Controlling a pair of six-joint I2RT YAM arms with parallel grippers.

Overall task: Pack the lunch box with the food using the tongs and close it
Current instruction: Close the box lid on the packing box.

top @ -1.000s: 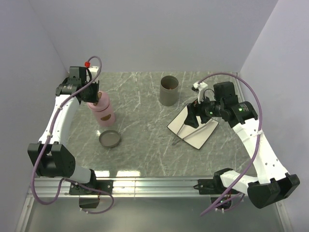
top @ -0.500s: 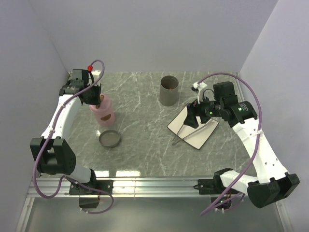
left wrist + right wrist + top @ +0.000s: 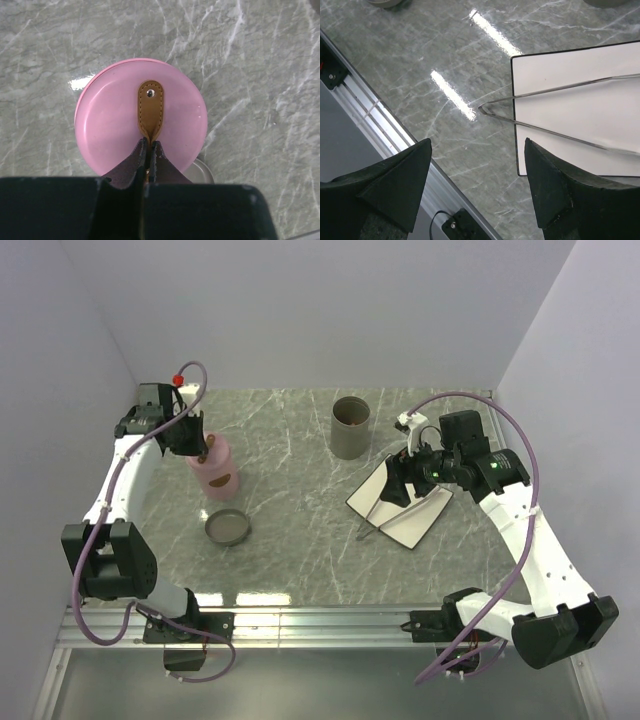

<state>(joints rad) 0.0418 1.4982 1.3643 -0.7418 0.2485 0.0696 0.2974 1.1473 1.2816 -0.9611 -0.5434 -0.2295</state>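
The pink cylindrical lunch box [image 3: 215, 472] stands at the left of the table, leaning a little. My left gripper [image 3: 192, 436] is at its top. In the left wrist view the gripper [image 3: 149, 145] is shut on the tan leather strap [image 3: 150, 105] of the pink lid [image 3: 110, 125]. The slim metal tongs [image 3: 375, 508] lie across the white square plate [image 3: 412, 515], with their joined end off the plate's left edge. My right gripper [image 3: 398, 485] hovers over the plate. Its jaws [image 3: 477, 150] are open and empty, well above the tongs [image 3: 560, 112]. The food does not show clearly.
A round grey dish [image 3: 228, 528] lies on the marble table in front of the lunch box. A grey cylindrical cup [image 3: 351, 427] stands at the back centre. An aluminium rail [image 3: 300, 625] runs along the near edge. Walls close in on three sides.
The left arm has shifted slightly down while still holding the strap, and the lid has moved a little with it. The right arm has not moved.
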